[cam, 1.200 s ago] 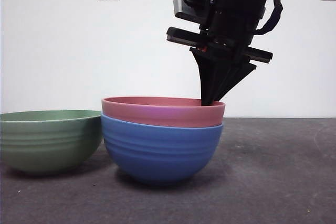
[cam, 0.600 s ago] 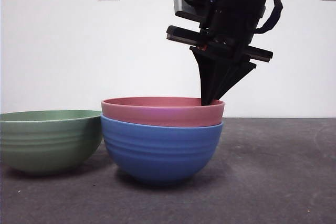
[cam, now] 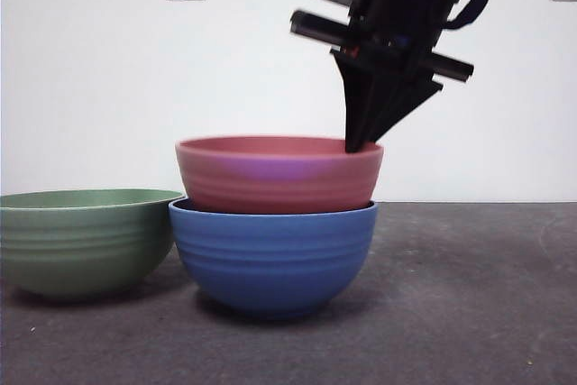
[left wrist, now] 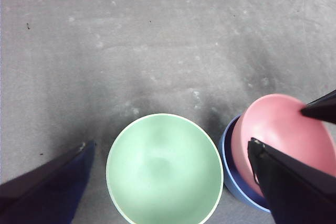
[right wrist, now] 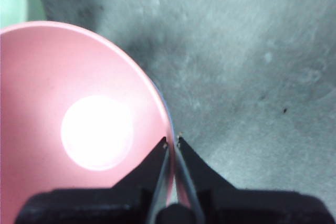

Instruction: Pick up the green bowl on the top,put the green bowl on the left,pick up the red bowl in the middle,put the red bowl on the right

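1 right gripper [right wrist: 172, 141] pinching the red bowl [cam: 279, 173] rim, left gripper [left wrist: 168, 182] spread wide.

Right gripper [right wrist: 172, 141] came in from above, angled down, jaws pinched together on the rim of the red bowl [cam: 279, 173], one jaw inside the wall and one outside, bowl held part way up. In the front view the arm was a big dark mass at upper right, tips tapering to a point [cam: 361, 143]. Left gripper [left wrist: 168, 182] hung high, jaws spread wide, holding nothing
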Available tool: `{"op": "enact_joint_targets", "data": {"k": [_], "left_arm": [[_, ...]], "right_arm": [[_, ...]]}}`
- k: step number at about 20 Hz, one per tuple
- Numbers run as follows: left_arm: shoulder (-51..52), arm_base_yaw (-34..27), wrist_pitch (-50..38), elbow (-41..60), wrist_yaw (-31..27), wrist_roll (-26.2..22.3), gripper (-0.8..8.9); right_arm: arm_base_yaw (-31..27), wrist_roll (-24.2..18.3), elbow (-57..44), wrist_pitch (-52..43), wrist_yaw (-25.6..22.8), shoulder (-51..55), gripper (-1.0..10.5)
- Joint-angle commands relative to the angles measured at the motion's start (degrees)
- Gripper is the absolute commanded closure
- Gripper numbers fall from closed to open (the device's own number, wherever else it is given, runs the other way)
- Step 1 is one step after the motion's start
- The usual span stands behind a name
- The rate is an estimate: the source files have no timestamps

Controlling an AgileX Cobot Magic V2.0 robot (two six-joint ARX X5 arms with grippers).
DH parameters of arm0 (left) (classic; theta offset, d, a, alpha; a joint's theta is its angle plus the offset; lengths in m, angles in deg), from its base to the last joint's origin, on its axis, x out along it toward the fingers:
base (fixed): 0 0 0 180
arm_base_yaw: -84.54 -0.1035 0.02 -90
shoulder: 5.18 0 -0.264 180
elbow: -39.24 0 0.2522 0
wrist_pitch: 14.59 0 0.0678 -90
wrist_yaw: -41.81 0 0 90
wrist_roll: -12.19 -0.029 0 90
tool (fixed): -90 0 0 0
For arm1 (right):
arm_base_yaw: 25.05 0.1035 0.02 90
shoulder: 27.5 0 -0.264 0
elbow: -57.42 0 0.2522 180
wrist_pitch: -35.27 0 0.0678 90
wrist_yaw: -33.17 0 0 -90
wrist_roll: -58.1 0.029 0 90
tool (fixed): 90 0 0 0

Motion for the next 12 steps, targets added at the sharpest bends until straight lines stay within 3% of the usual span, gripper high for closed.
{"op": "enact_joint_targets", "data": {"k": [1,5,6,10,12], "left_arm": [[-0.09,0.11,-0.13,0.02,-0.11,0.15,3.25],[-0.09,0.11,-0.33,0.02,-0.22,0.15,3.25],[-0.09,0.11,-0.59,0.02,-0.22,0.15,3.25],[-0.09,0.11,-1.05,0.02,-0.20,0.20,3.25],[-0.09,0.11,-1.03,0.02,-0.17,0.20,3.25]], "right_arm": [[0.15,0.76,0.09,-0.04,0.07,1.97,9.6],[0.07,0.74,0.09,3.15,-0.68,9.22,9.6],[-0.11,0.72,0.07,5.14,-2.38,11.63,9.6],[-3.30,0.98,-0.15,17.49,-17.55,19.30,9.6],[-6.73,1.20,-1.88,19.52,-18.18,21.40,9.6]]}}
